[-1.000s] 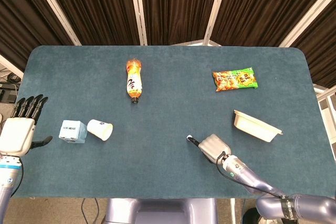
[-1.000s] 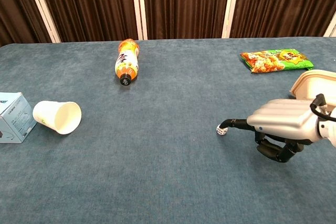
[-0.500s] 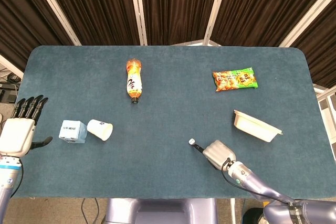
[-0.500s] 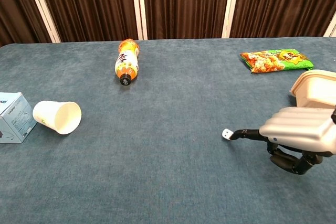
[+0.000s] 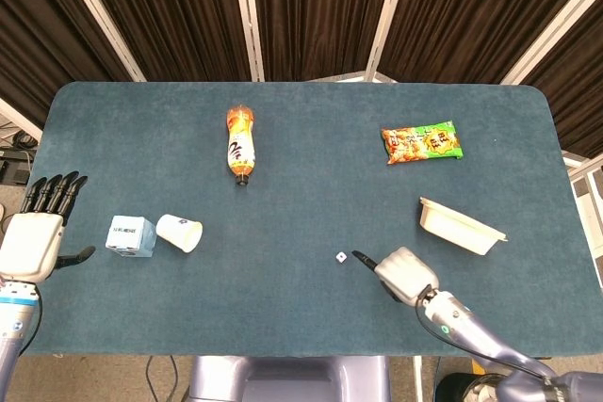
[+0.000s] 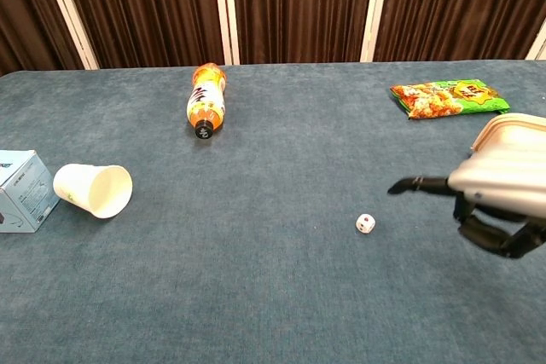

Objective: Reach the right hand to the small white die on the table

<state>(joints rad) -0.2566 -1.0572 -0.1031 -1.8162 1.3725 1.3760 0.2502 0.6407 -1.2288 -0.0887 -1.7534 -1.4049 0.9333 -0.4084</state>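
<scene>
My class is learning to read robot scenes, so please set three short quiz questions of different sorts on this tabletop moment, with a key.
1. True or false: the right hand is touching the small white die.
2. Which lies nearest the blue-and-white cardboard box? A) orange plastic bottle B) white paper cup C) green snack bag
3. Fill in: the paper cup lies on its ____.

Key: 1 false, a gap of table shows between them in both views. 2 B. 3 side.
</scene>
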